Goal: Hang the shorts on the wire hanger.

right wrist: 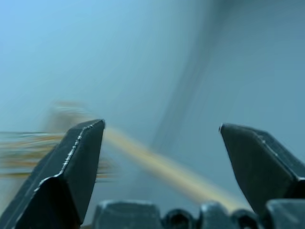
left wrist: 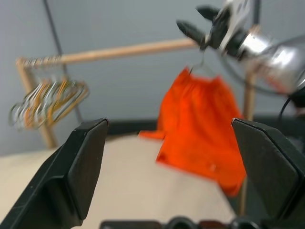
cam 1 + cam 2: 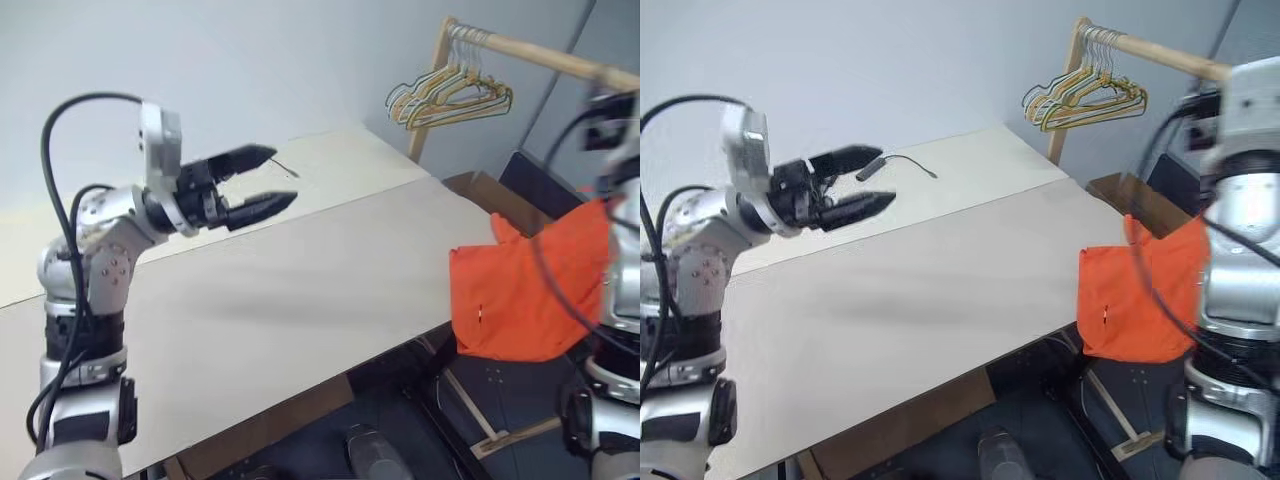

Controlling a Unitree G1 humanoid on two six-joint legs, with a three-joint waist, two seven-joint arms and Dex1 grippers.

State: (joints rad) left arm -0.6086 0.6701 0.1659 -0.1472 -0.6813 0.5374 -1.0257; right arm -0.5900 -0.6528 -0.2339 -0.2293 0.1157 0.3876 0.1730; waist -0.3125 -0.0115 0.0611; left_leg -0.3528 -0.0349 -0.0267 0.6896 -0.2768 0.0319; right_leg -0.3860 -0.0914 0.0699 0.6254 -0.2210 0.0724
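Shorts (image 2: 200, 129), orange, draped from hanger (image 2: 196, 67) beside table (image 3: 300, 290); left gripper (image 3: 268, 180) and right gripper (image 2: 193, 21) both spread wide, empty; best withdrawn gently, avoiding snagging cloth.

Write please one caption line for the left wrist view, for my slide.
Between the open left tool, orange shorts hang beside the table; the open right tool is above them.

Shorts (image 3: 525, 290): bright orange fabric, small white mark near hem, hanging off right edge of counter (image 3: 300, 290). Wire hanger (image 2: 196, 67): thin hook visible above shorts.
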